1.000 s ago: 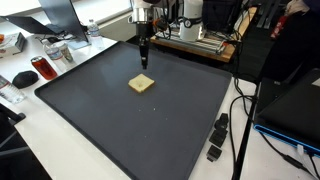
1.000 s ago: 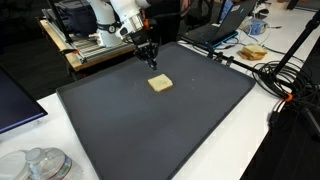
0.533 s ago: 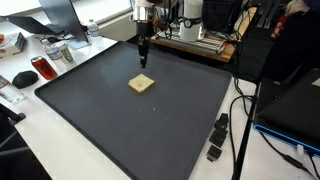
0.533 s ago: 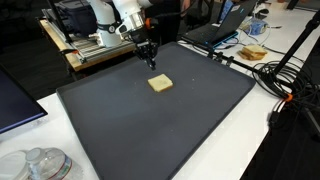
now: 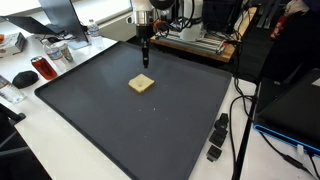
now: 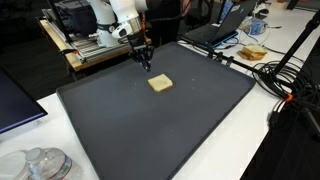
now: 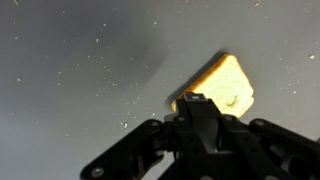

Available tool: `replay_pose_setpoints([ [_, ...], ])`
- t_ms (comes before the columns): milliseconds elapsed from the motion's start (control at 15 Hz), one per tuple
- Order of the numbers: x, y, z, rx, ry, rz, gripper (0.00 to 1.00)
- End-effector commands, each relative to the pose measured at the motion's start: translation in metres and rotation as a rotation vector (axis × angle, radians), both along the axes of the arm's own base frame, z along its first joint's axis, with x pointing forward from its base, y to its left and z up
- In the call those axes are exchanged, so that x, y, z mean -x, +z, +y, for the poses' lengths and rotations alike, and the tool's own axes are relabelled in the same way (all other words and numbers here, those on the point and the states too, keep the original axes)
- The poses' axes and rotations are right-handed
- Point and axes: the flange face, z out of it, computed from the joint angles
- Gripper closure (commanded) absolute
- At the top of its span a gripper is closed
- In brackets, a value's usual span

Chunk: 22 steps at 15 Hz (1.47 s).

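1. My gripper (image 5: 145, 61), tips slightly apart, hangs over the large dark grey mat (image 5: 120, 125) near its far edge, with flat, open mat all around.
2. The small tan square slice of bread (image 5: 142, 84) lies just in front of my tips.
3. The wooden-framed equipment stand (image 5: 192, 40) crowds the far edge.
4. Off the mat, the red can (image 5: 42, 68) and the black power brick (image 5: 218, 137) flank opposite sides.

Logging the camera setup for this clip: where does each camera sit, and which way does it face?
Exterior view: beyond the dark mat at its near corner, facing the arm and slightly open fingers at the far edge.
Exterior view: raised at another side, arm at upper left.
Wrist view: above the fingers, facing down at the mat.
All share the tan square.
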Motion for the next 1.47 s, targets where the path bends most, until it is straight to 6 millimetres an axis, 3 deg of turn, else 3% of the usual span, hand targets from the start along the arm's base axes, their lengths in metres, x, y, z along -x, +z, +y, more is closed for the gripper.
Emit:
replay_pose_setpoints([
  [0,0.003,0.011,-0.006,0.021,0.105,0.024,0.94],
  [333,-0.01,0.027,0.0,0.097,0.235,-0.006,0.95],
  [933,-0.028,0.032,0.042,0.235,0.413,-0.048,0.95],
  [1400,-0.047,0.047,0.054,0.35,0.462,0.001,0.94],
])
